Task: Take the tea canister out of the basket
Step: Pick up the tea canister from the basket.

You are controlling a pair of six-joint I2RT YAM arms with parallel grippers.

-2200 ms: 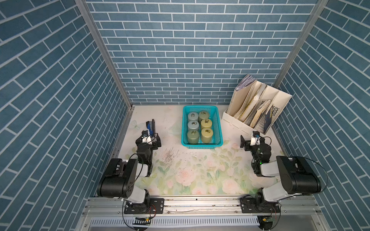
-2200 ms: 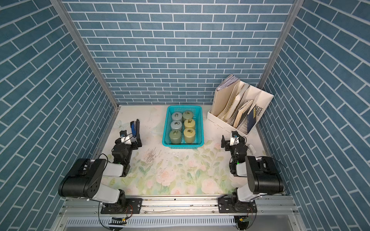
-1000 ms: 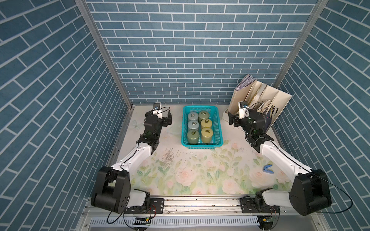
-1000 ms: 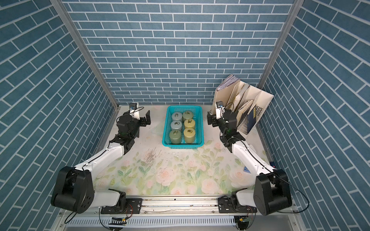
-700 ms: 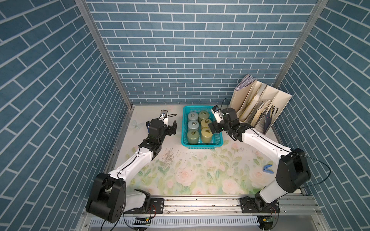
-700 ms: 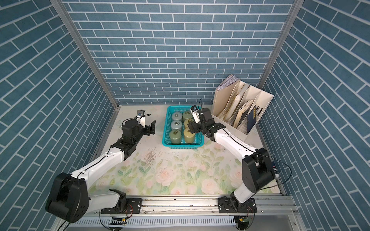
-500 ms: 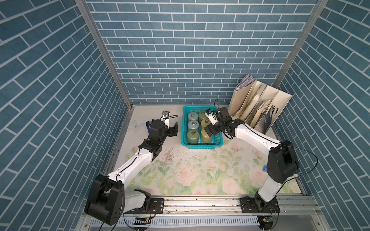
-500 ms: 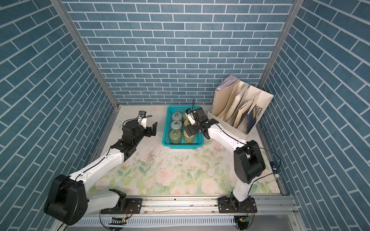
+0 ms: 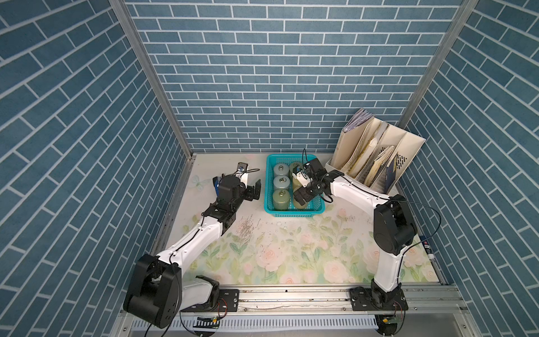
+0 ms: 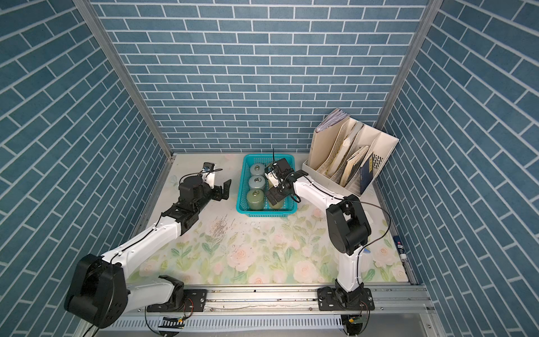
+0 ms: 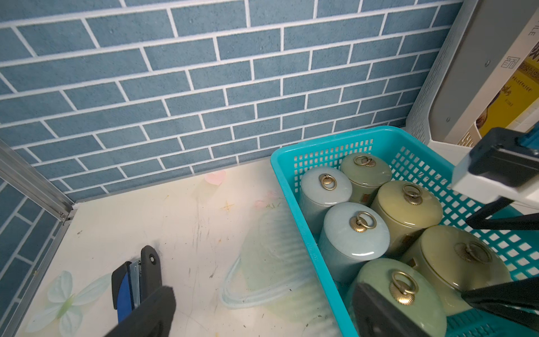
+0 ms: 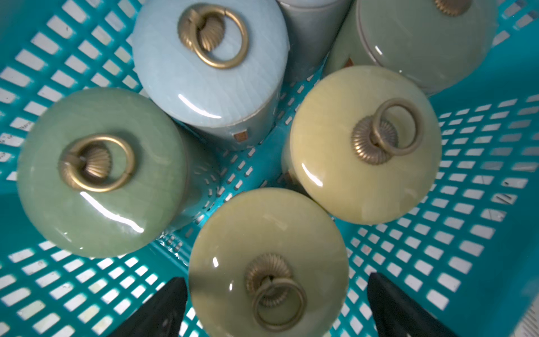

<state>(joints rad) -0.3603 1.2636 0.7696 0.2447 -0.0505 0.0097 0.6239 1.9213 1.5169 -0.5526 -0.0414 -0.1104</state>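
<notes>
The turquoise mesh basket (image 9: 294, 211) (image 10: 267, 212) stands at the back middle of the mat with several ring-topped tea canisters upright in two rows. My right gripper (image 9: 303, 197) (image 12: 277, 280) hangs open just above the front right yellow-olive canister (image 12: 268, 248) (image 11: 455, 262). Its black fingers stand apart on either side of that lid without touching it. Beside this canister are a green canister (image 12: 99, 172) and a second yellow-olive canister (image 12: 364, 146). My left gripper (image 9: 253, 192) (image 11: 262, 291) is open and empty, level with the basket's left wall and outside it.
A cream file organizer (image 9: 379, 157) full of books and papers stands right of the basket, close to my right forearm. A black and blue stapler (image 11: 137, 280) lies on the mat behind my left gripper. A small pen-like item (image 9: 428, 246) lies along the right wall.
Both arms have swung in from the sides to the basket. My right gripper has come down over the front right canister and kept its jaws wide open. My left gripper has neared the basket's left wall.
</notes>
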